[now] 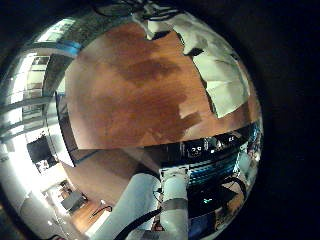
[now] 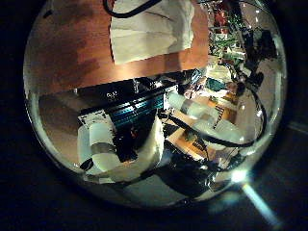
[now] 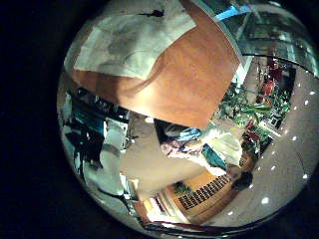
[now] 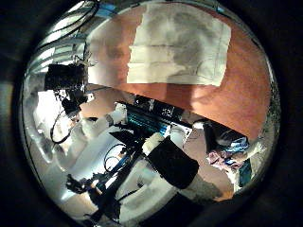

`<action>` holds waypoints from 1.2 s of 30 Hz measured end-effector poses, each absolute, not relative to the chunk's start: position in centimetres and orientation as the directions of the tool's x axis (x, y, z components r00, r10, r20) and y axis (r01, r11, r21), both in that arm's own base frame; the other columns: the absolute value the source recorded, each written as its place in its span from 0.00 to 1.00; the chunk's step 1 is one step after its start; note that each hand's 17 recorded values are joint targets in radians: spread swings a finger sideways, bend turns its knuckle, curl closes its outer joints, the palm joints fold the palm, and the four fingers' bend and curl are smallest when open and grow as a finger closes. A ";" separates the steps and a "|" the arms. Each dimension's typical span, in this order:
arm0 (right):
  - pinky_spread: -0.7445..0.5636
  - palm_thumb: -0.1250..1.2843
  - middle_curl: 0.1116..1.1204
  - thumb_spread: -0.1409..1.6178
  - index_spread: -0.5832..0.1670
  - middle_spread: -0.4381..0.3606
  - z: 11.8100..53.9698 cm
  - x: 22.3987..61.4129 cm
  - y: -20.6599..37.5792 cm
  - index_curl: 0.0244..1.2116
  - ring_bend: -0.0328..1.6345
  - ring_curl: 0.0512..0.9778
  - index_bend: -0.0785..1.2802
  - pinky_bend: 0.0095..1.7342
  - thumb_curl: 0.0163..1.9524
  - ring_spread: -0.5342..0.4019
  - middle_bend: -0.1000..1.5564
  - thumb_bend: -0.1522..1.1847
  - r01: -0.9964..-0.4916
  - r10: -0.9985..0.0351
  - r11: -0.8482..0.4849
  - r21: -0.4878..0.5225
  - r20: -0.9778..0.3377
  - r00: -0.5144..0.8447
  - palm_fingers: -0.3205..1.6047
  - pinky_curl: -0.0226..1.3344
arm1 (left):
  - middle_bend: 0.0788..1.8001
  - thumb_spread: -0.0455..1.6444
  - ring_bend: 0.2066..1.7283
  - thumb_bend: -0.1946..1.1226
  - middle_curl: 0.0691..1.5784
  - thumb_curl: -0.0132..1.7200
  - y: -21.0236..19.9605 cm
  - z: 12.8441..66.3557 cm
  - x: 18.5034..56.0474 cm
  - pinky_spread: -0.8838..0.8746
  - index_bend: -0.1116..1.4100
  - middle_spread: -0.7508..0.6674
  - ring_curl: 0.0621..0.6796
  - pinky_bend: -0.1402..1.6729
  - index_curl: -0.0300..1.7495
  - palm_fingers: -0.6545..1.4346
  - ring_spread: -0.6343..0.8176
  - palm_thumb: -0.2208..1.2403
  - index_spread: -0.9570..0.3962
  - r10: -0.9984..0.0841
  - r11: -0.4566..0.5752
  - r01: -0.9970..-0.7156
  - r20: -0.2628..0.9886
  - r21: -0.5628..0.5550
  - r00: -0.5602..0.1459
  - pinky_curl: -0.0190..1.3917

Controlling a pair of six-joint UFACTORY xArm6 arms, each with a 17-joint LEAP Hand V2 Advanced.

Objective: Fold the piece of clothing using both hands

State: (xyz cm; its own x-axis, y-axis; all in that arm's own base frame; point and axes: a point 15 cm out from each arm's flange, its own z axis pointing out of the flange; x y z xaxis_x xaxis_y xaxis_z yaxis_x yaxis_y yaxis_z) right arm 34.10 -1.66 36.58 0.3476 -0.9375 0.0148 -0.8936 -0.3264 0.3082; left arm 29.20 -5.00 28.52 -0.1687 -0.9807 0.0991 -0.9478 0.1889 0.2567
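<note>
The garment (image 4: 180, 47) lies flat on the tabletop (image 3: 189, 85), well below both raised palms, clear for folding. Finger state of either hand cannot be told.

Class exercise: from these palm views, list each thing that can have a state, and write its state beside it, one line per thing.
Piece of clothing: lying flat on the table, folded into a rough rectangle, not held.
Table: wooden top, bare around the clothing.
Left hand: fingers not visible.
Right hand: fingers not visible.
</note>
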 end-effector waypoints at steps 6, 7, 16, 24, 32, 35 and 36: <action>0.82 0.37 0.25 0.88 0.30 0.53 37.0 35.0 -2.5 0.24 0.36 0.15 0.18 0.33 0.11 0.69 0.22 0.11 -0.899 -0.940 -0.314 0.305 0.032 0.339 0.26 0.13 | 0.06 0.72 0.26 0.13 0.14 0.17 -4.9 27.9 29.5 0.78 0.19 0.67 0.21 0.24 0.24 0.39 0.71 0.27 0.64 -0.982 0.181 -0.948 0.107 0.262 -0.158 0.25; 0.82 0.37 0.25 0.88 0.30 0.53 37.2 35.2 -2.5 0.24 0.36 0.15 0.18 0.33 0.11 0.69 0.22 0.11 -0.901 -0.940 -0.314 0.300 0.033 0.339 0.26 0.14 | 0.05 0.72 0.26 0.13 0.14 0.17 -5.0 27.8 29.6 0.78 0.19 0.67 0.21 0.24 0.23 0.39 0.71 0.27 0.64 -0.981 0.184 -0.947 0.107 0.264 -0.161 0.25; 0.82 0.37 0.25 0.88 0.30 0.53 36.9 35.3 -2.4 0.23 0.35 0.16 0.18 0.32 0.11 0.70 0.21 0.11 -0.899 -0.943 -0.306 0.314 0.029 0.331 0.27 0.15 | 0.05 0.72 0.26 0.13 0.14 0.17 -6.0 27.1 30.4 0.78 0.20 0.67 0.21 0.24 0.23 0.38 0.71 0.27 0.64 -0.970 0.239 -0.929 0.118 0.282 -0.213 0.25; 0.82 0.38 0.25 0.89 0.30 0.53 35.8 35.6 -2.5 0.23 0.35 0.17 0.18 0.31 0.11 0.70 0.21 0.11 -0.890 -0.946 -0.297 0.345 0.020 0.324 0.28 0.15 | 0.05 0.72 0.26 0.13 0.14 0.18 -11.0 23.2 31.2 0.78 0.18 0.68 0.22 0.25 0.23 0.37 0.72 0.29 0.66 -0.931 0.366 -0.882 0.123 0.298 -0.344 0.25; 0.84 0.40 0.25 0.89 0.30 0.54 35.3 35.3 -3.5 0.23 0.35 0.18 0.18 0.31 0.11 0.70 0.21 0.11 -0.896 -0.958 -0.264 0.357 0.013 0.288 0.28 0.16 | 0.05 0.67 0.28 0.13 0.14 0.18 -14.6 18.8 30.8 0.78 0.18 0.69 0.23 0.27 0.22 0.34 0.73 0.29 0.68 -0.878 0.478 -0.842 0.105 0.250 -0.467 0.25; 0.84 0.40 0.25 0.89 0.30 0.54 34.9 35.3 -4.1 0.23 0.35 0.18 0.18 0.30 0.11 0.70 0.21 0.11 -0.895 -0.961 -0.252 0.368 0.011 0.275 0.28 0.16 | 0.05 0.65 0.28 0.13 0.14 0.18 -14.7 17.0 31.0 0.78 0.18 0.69 0.24 0.28 0.21 0.34 0.73 0.29 0.67 -0.864 0.500 -0.834 0.075 0.233 -0.498 0.25; 0.84 0.40 0.25 0.89 0.31 0.54 34.8 35.3 -4.1 0.23 0.35 0.18 0.18 0.30 0.11 0.70 0.21 0.11 -0.895 -0.962 -0.251 0.370 0.009 0.273 0.28 0.16 | 0.05 0.65 0.28 0.13 0.14 0.18 -14.6 16.5 31.1 0.78 0.18 0.70 0.24 0.28 0.21 0.33 0.73 0.29 0.67 -0.862 0.503 -0.833 0.066 0.231 -0.503 0.25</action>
